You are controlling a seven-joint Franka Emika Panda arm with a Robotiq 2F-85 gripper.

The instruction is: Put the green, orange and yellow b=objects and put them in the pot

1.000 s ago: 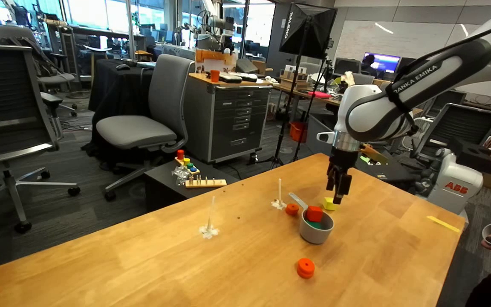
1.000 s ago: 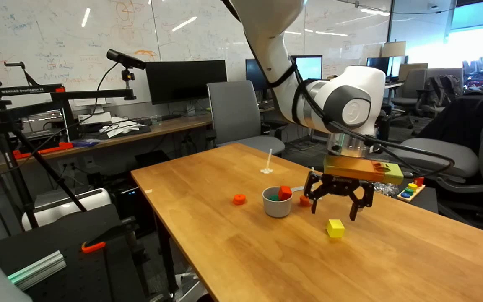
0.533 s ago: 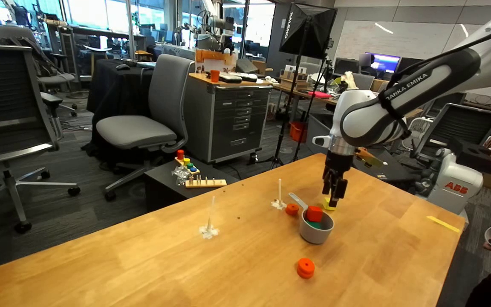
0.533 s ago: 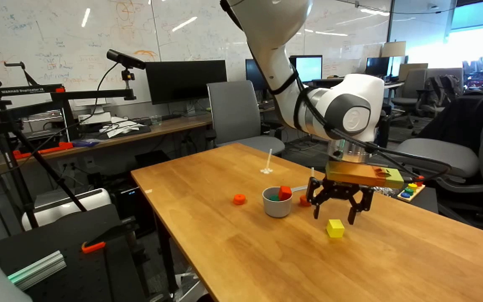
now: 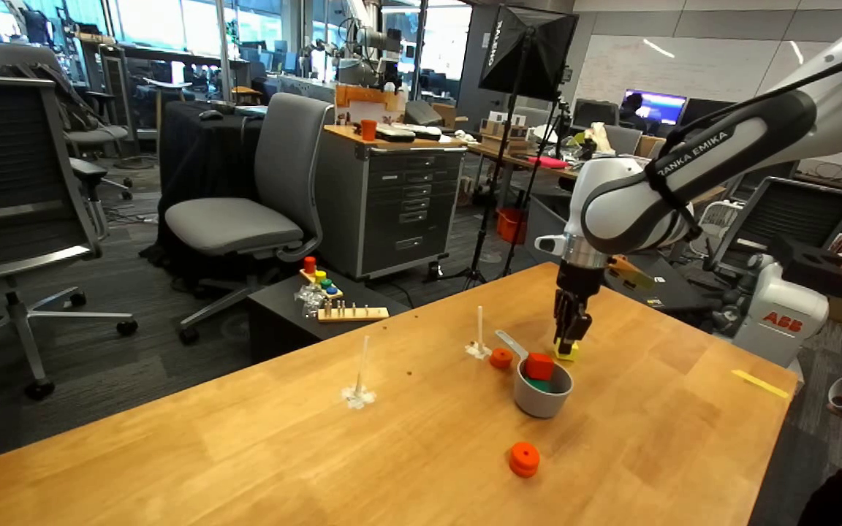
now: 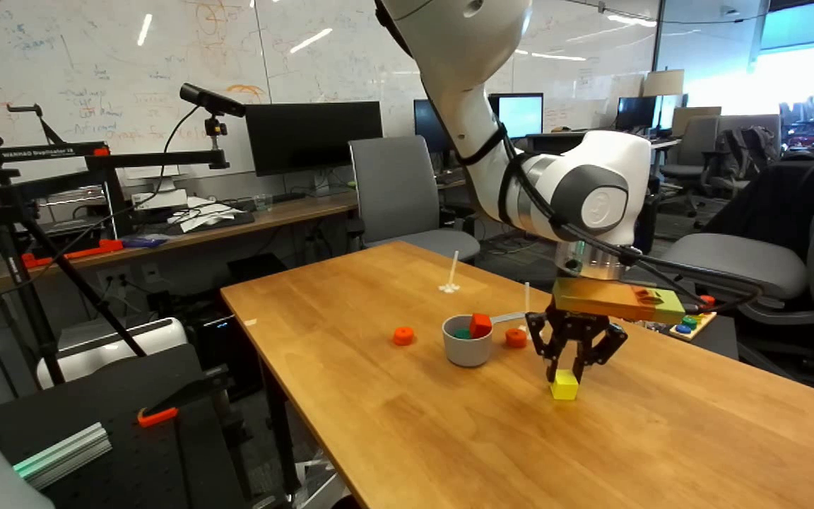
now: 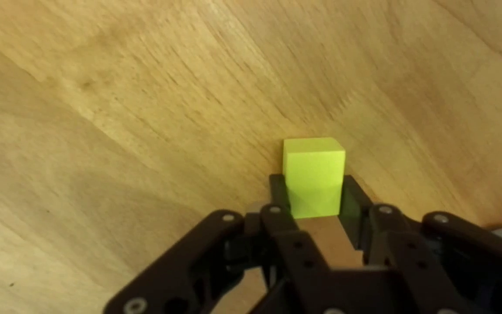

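Wrist view: two dark fingers (image 7: 279, 192) pinch a yellow cube (image 7: 314, 183) between them, one against each side, parted only by the cube itself. The cube appears to rest on the wooden surface (image 7: 146, 87), not yet lifted. In both exterior views it is near the grey pot (image 6: 467, 353) but outside it. Inside the pot are a green piece (image 6: 462, 334), partly hidden, and a red-orange block (image 6: 479, 325) that tilts up above the rim. From this, the green part of the job looks done, and the orange part probably so, if that block counts as orange. Yellow is left: the cube has to be raised, carried over and released in the pot. An orange disc (image 6: 516, 338) near the pot and a second disc (image 6: 403, 336) farther from it also lie on the surface; it is unclear whether the task means them too.
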